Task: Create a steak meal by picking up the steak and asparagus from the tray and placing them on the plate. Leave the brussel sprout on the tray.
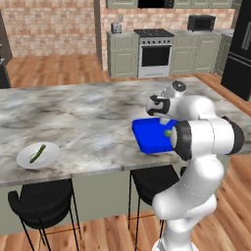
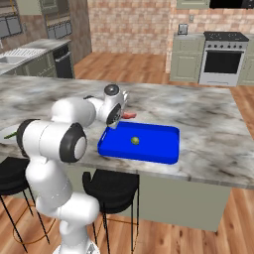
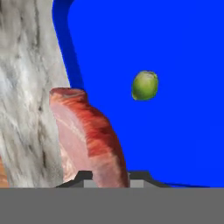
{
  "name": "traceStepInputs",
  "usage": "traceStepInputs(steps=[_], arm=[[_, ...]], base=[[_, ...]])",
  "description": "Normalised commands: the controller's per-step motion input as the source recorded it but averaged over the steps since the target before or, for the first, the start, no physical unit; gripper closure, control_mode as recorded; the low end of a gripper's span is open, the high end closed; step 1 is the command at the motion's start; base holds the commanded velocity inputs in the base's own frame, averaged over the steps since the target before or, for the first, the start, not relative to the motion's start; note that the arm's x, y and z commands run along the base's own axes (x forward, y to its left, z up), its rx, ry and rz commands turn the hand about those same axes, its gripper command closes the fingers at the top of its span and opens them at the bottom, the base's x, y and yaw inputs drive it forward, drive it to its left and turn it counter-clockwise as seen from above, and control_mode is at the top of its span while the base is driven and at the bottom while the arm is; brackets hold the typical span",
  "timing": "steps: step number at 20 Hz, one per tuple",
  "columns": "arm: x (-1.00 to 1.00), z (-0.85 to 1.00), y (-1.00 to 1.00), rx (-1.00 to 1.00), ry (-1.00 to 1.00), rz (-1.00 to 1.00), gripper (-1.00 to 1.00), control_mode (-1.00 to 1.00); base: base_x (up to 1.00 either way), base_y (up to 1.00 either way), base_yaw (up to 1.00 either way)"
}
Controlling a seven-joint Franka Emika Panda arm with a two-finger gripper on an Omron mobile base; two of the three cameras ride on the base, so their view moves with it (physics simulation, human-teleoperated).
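Brick walls [image 1: 54, 27], wood floor [image 1: 49, 68], marble island [image 1: 73, 117], black stools [image 1: 41, 203].

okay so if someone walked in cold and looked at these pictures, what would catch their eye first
Probably the bright blue tray near the marble counter's front edge, with one brussel sprout left in it. Next, the steak held in the gripper, hanging over the tray's rim. Far off along the counter, the white plate already holds the asparagus.

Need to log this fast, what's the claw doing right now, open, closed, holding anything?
Claw: closed on the steak, held over the tray edge.
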Motion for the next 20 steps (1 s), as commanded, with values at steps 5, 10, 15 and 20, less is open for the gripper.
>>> traceStepInputs(steps=[5,10,15,20], arm=[[-0.40,0.73,0.76,0.00,0.00,0.53,1.00,-1.00],[-0.47,0.17,0.85,0.00,0.04,0.57,1.00,-1.00],[-0.40,0.00,0.99,-0.02,0.05,0.55,1.00,-1.00],[-0.37,-0.01,1.00,-0.07,0.00,0.47,1.00,-1.00]], base=[[0.00,0.00,0.00],[0.00,0.00,0.00],[0.00,0.00,0.00],[0.00,0.00,0.00]])
